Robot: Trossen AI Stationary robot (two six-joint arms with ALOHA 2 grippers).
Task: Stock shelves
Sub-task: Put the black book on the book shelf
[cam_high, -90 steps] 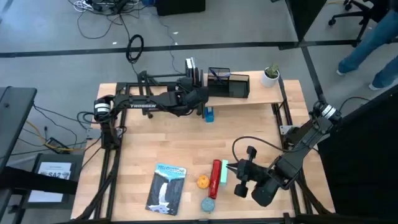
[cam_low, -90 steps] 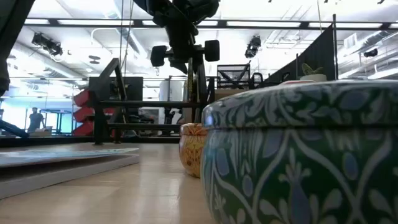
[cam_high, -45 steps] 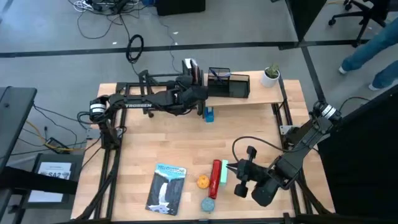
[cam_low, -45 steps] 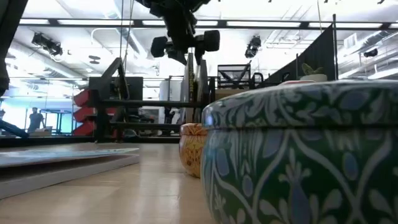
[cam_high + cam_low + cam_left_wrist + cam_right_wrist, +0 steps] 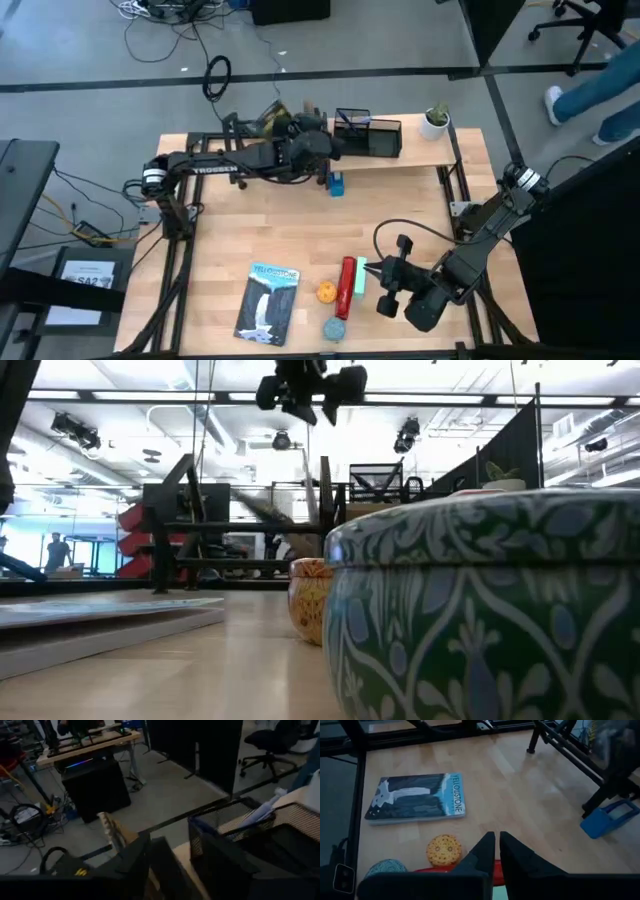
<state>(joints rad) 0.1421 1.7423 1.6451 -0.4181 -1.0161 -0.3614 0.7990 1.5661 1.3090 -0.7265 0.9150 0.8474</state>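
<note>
Left gripper (image 5: 318, 140) raised over the near end of the wooden plank shelf (image 5: 420, 153), beside the black mesh organizer (image 5: 368, 134) on that shelf; jaws nearly closed in the wrist view, nothing clearly held between them, though a flat tan-edged item (image 5: 270, 118) sits tilted just beyond them, contact unclear. Black metal-tube rack (image 5: 235, 140) alongside the plank shelf, under the outstretched left arm. Small potted plant (image 5: 434, 121) at the shelf's far end, blue object (image 5: 336, 184) on the counter (image 5: 250, 220) just in front of the shelf. Well away from the shelf, right gripper (image 5: 390, 285) waiting low over the counter, jaws close together and empty, next to a red box (image 5: 347, 286), an orange patterned tin (image 5: 326, 292), a green patterned tin (image 5: 335, 328) and a Yellowstone book (image 5: 268, 302).
</note>
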